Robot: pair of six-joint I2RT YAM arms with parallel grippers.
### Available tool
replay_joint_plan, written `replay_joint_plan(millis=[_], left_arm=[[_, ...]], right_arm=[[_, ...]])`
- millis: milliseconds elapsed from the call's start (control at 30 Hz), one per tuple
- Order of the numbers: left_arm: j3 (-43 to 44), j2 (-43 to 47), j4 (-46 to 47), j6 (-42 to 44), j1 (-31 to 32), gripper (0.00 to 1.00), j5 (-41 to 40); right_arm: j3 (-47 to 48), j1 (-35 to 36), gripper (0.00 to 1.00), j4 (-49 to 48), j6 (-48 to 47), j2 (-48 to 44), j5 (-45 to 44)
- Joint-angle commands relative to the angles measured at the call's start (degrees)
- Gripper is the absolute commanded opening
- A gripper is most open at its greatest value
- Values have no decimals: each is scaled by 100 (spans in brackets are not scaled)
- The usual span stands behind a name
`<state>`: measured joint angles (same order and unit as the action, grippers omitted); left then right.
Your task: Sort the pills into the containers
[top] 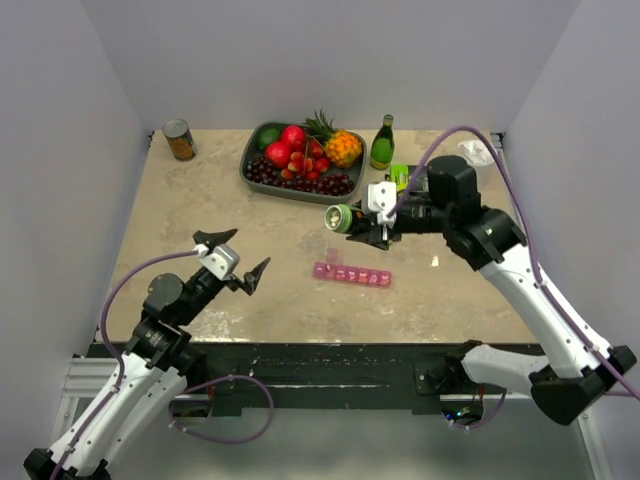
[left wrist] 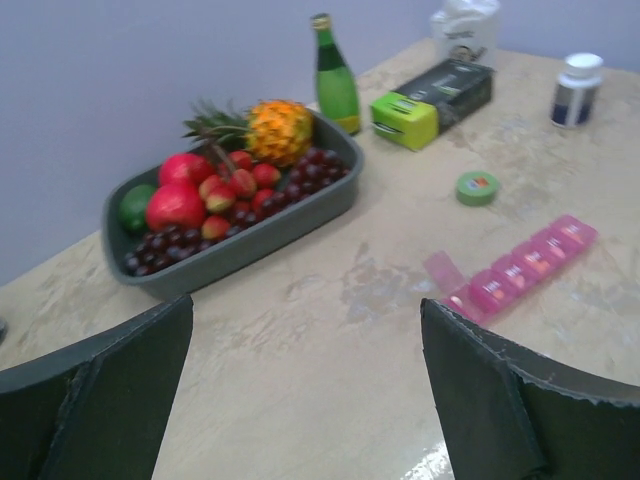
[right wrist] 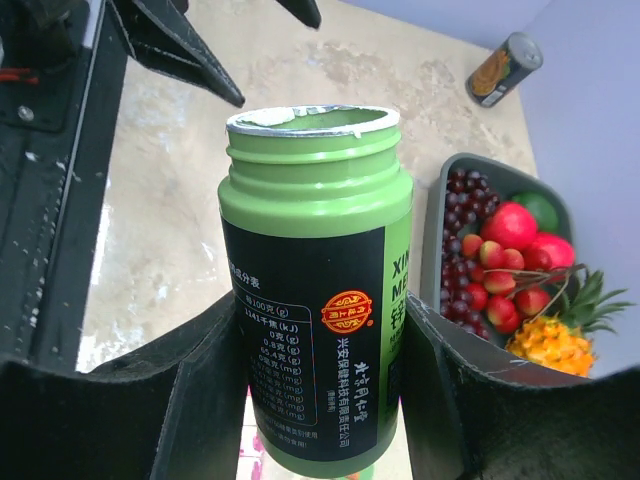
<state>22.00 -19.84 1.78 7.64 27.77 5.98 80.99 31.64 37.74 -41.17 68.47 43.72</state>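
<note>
The pink translucent pill organizer (top: pixel 352 274) lies flat at the table's middle. In the left wrist view (left wrist: pixel 525 262) its second lid from the left stands open. My right gripper (top: pixel 370 224) is shut on an uncapped green pill bottle (top: pixel 340 217) and holds it sideways above the table, just beyond the organizer, mouth pointing left. In the right wrist view the bottle (right wrist: pixel 315 300) sits between the fingers (right wrist: pixel 480 400), a torn foil rim at its mouth. My left gripper (top: pixel 240 262) is open and empty, left of the organizer. No loose pills show.
A grey fruit tray (top: pixel 262 178) stands at the back, also in the left wrist view (left wrist: pixel 330 205). Beside it are a green glass bottle (top: pixel 382 142) and a green-black box (left wrist: pixel 430 105). A green cap (left wrist: pixel 477 187) and a white bottle (left wrist: pixel 577 90) lie near. A can (top: pixel 179 139) stands back left.
</note>
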Motion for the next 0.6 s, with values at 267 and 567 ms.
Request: replay_joint_plan(millis=[267,567], left_arm=[[-162,-1662,973,2126,27,95,3374],[831,-4202,209,4140,1098,94,2813]], right_arm=[[-2965,-52,0,-4187,187,-1511,190],[-4072,-1053,0,-4142,1136,-2600,698]])
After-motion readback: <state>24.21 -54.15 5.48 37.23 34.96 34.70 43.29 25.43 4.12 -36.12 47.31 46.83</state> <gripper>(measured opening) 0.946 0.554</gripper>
